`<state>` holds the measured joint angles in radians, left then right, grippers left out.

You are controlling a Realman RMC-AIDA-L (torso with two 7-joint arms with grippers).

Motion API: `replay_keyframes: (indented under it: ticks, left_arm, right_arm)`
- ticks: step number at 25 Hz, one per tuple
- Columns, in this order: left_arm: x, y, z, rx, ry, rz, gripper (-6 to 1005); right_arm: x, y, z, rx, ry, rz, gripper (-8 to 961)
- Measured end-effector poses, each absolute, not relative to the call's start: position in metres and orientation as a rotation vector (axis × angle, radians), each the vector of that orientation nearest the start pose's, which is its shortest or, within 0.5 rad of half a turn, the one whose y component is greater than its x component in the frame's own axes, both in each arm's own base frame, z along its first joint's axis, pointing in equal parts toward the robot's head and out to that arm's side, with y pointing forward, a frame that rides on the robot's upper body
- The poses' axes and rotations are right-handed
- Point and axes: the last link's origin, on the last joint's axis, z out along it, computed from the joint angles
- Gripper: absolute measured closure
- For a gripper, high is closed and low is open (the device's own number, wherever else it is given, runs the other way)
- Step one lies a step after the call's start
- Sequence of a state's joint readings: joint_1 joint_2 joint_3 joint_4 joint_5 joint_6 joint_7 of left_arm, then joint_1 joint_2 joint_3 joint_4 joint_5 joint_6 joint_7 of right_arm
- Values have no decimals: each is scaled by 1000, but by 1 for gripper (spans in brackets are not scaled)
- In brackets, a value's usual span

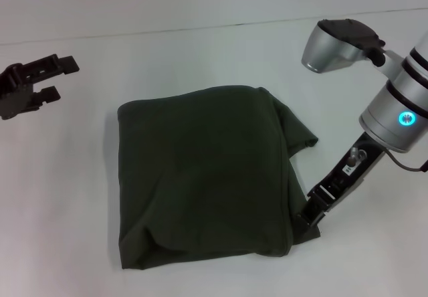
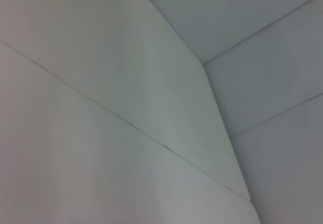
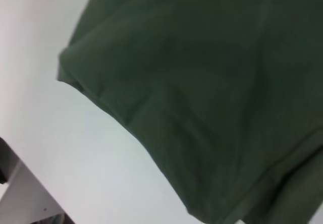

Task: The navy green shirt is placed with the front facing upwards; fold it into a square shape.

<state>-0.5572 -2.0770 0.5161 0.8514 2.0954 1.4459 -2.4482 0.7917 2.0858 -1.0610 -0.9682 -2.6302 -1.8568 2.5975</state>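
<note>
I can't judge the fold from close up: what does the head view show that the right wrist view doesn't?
Head view only: the whole navy green shirt folded into a rough square, one flap sticking out on its right side, the right gripper at its lower right edge, and the left gripper off to the left, open. Right wrist view only: nothing extra. Both: shirt fabric on the white table.
</note>
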Motion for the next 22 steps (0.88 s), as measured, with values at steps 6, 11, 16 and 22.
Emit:
replay_keyframes:
  ticks: [6, 11, 16, 22]
  left_arm:
    - [-273, 368, 61, -2006, -1805, -903, 51]
    - [-275, 368, 61, -2001, -1800, -905, 50]
    - [-276, 367, 61, -2002, -1797, -904, 50]
    - [-276, 367, 60, -2001, -1798, -905, 51]
  right_arm:
    - [205, 337, -9, -2642, 1588, -663, 560]
    - [209, 338, -13, -2628, 1616, -648, 560]
    - [215, 337, -20, -2612, 1646, -644, 560]
    - [218, 337, -26, -2606, 1673, -615, 560]
